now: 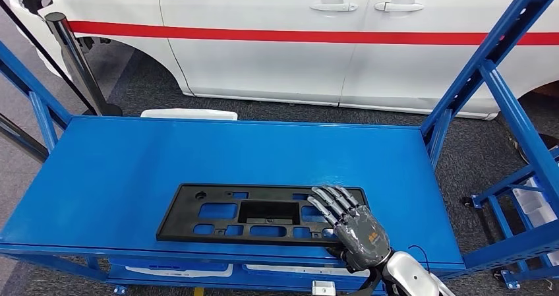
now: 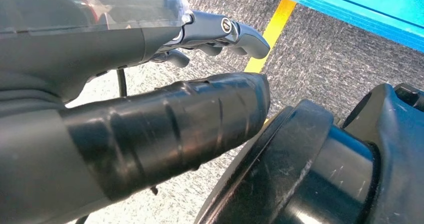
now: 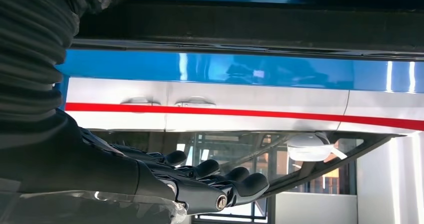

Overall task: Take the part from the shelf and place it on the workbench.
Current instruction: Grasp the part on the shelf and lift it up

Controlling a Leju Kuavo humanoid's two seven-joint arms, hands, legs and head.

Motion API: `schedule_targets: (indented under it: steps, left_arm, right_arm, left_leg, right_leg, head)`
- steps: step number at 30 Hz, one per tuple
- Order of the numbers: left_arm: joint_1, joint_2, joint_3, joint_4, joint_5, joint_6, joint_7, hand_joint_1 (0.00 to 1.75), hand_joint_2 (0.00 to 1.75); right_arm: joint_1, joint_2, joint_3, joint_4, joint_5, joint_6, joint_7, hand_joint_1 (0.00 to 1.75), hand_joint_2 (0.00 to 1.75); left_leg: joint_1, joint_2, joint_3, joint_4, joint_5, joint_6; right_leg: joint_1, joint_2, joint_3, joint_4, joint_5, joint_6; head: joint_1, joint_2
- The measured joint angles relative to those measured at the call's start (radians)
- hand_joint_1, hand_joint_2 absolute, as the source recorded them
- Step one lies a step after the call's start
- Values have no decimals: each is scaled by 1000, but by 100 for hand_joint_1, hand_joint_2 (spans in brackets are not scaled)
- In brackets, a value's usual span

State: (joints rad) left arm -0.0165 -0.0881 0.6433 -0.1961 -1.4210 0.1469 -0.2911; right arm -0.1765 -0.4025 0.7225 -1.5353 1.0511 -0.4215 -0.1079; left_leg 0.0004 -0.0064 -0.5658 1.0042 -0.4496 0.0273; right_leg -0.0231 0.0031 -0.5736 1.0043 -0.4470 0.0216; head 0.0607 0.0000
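Plainly the right hand lies nearer, fingers spread flat over the right end of the part, which runs crosswise on the shelf.

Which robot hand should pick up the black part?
The right robot hand: it already lies over the black part's right end on the blue shelf. The left robot hand hangs down by the floor.
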Motion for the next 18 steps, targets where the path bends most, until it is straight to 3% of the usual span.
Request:
schedule_targets:
  steps: [8, 18]
  left_arm:
    - [-1, 0, 2, 0, -1, -1, -4, 0, 0]
    - [-5, 0, 2, 0, -3, -17, -17, 0, 0]
  right_arm:
    - [-32, 14, 0, 31, 45, 12, 6, 0, 175]
    - [-153, 118, 8, 208, 115, 11, 57, 0, 175]
  left_leg:
    - [0, 0, 0, 0, 0, 0]
    - [0, 0, 0, 0, 1, 0]
  right_leg:
    - [0, 0, 0, 0, 0, 0]
    - [0, 0, 0, 1, 0, 0]
  head:
    - [0, 0]
    - [0, 0]
